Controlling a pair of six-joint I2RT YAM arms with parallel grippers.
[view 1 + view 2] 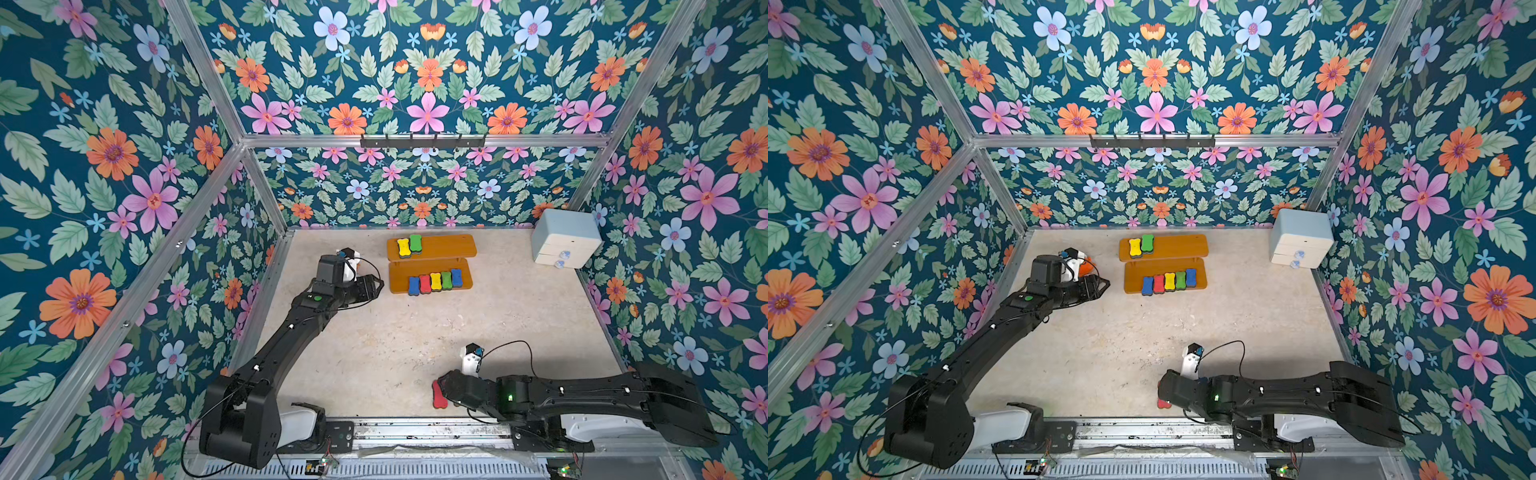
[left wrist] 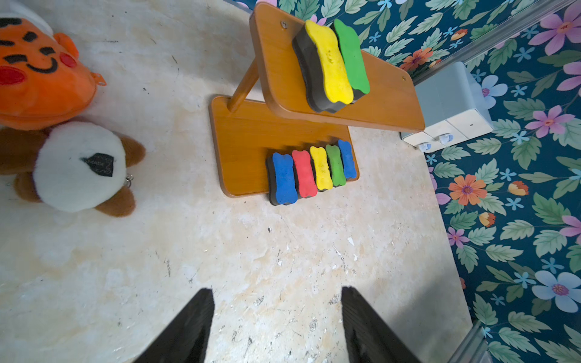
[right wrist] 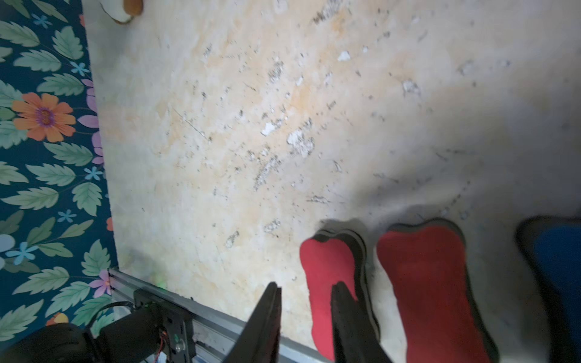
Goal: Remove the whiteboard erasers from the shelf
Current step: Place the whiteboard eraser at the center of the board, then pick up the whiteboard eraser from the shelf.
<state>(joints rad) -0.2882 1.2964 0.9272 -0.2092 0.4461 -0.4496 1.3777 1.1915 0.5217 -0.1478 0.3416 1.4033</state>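
Pale tabletop (image 1: 395,340) at the near edge already holds three whiteboard erasers (image 3: 421,283), beside your right tool (image 3: 305,287), jaws slightly apart and empty. Seven more sit on the far shelf (image 1: 453,247); your left tool (image 2: 276,290) hovers left of it, jaws apart.

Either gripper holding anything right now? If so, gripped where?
Nothing held. The left gripper is open above the table. The right gripper has its jaws apart with nothing between them. A red bone-shaped foam eraser lies on the table by one finger, unclamped.
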